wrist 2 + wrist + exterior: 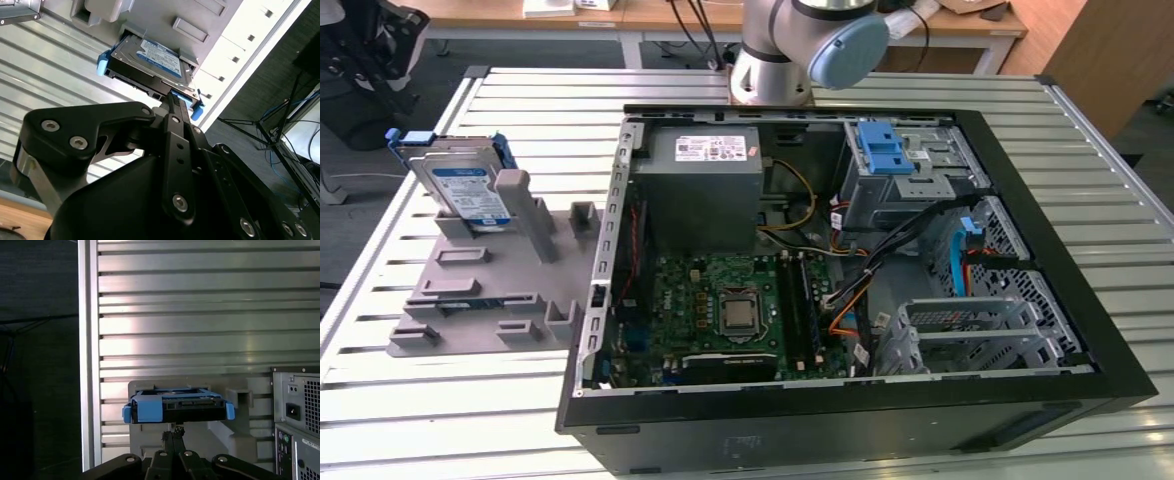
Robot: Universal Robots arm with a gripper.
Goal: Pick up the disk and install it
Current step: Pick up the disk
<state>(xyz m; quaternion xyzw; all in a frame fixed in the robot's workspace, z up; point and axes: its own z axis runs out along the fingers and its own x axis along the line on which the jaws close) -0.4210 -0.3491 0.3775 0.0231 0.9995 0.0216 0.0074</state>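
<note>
Well above the top edge of the disk (150,57), closed fingers (176,125) hang free.

A robotics lab or workshop: 1 robot arm (781,60) stands on a slatted aluminium counter (454,420) bearing an opened computer case (854,428), with wooden desks (654,14) behind.

In the exterior view, the arm (787,50) is cut off at the twelve o'clock edge, and the lower part of the disk (460,185) is hidden by the grey holder (518,215) at nine o'clock. In the first wrist view, the computer case (300,420) is cropped by the frame edge.
</note>
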